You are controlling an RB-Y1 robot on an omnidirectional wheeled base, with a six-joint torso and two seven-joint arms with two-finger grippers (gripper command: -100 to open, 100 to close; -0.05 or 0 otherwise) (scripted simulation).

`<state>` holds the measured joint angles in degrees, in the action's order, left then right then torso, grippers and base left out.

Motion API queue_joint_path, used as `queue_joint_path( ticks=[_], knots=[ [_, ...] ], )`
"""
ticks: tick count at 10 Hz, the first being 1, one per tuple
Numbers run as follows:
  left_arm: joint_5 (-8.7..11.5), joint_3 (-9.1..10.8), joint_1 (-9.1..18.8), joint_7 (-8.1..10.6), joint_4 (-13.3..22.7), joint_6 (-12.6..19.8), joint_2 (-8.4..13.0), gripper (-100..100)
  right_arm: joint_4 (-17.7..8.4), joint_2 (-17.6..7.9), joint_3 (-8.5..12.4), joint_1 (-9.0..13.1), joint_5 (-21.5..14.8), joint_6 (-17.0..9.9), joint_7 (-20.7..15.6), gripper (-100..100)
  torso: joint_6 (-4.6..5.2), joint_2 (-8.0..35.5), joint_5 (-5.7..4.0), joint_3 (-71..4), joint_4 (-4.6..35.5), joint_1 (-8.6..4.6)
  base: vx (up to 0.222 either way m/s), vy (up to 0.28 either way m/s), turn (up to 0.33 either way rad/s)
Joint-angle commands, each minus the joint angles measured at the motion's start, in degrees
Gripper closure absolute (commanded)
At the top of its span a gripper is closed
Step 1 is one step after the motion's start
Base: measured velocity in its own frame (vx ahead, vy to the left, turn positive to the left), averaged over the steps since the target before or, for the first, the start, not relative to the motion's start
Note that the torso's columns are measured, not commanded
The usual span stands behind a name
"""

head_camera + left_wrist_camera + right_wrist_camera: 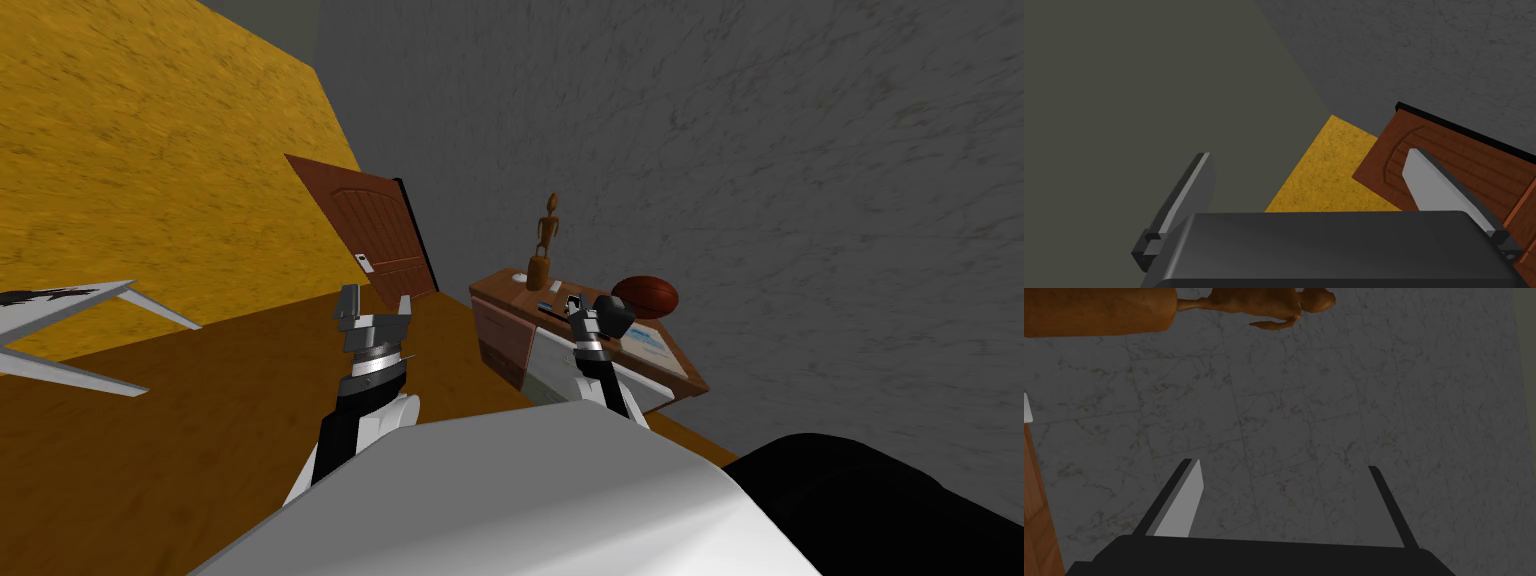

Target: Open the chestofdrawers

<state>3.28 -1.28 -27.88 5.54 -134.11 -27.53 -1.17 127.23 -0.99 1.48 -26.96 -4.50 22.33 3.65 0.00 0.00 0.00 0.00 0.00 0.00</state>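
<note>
Chest of drawers (500, 325) in brown wood sits mid-frame; spread right gripper (576, 303) hangs over it; left gripper (375, 303) spread too.

Reddish-brown wood-grain chest of drawers (505, 335), one front pale grey, maybe white. Orange-brown figurine (543, 245). Dark red-brown ball (646, 296). Red-brown door (377, 235), grooved panel. Marble-veined grey wall (750, 150); speckled ochre yellow wall (130, 150). Orange-brown floor (200, 420), faint grain.

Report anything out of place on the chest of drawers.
Nothing stands out. The wooden figurine stands upright on the chest of drawers, and the brown ball rests on its top; the slant is the camera's.
</note>
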Motion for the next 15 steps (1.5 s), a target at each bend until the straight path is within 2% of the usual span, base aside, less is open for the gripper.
queue_joint_path(
  ticks=[1,9,10,12,15],
  knots=[
    [0.0,0.0,0.0,0.0,0.0,0.0,0.0,0,0.0,0.0,0.0,0.0,0.0,0.0,0.0,0,0.0,2.3,0.0,-4.7,2.3,0.0,0.0,0.0,0.0],
    [0.0,0.0,0.0,0.0,0.0,0.0,0.0,0,0.0,0.0,0.0,0.0,0.0,0.0,0.0,0,0.0,35.4,0.0,-70.7,35.4,0.0,0.0,0.0,0.0],
    [0.0,0.0,0.0,0.0,0.0,0.0,0.0,0,-0.6,-1.8,0.0,0.0,-1.0,-0.6,-0.3,-100,0.0,39.6,0.0,-79.2,39.6,0.0,0.008,0.025,0.004],
    [0.0,-0.01,0.0,0.0,0.0,0.0,0.0,0,-1.9,-4.4,0.1,-0.1,-3.3,-2.2,-1.0,-100,0.0,42.1,0.05,-84.3,42.1,0.16,-0.001,0.081,0.001],
    [0.0,-0.02,0.0,0.0,0.0,0.0,0.0,0,-5.0,-7.9,0.2,-0.3,-8.2,-6.0,-2.7,-100,0.0,42.3,0.05,-84.6,42.3,0.21,0.006,0.158,-0.002]
  ],
)
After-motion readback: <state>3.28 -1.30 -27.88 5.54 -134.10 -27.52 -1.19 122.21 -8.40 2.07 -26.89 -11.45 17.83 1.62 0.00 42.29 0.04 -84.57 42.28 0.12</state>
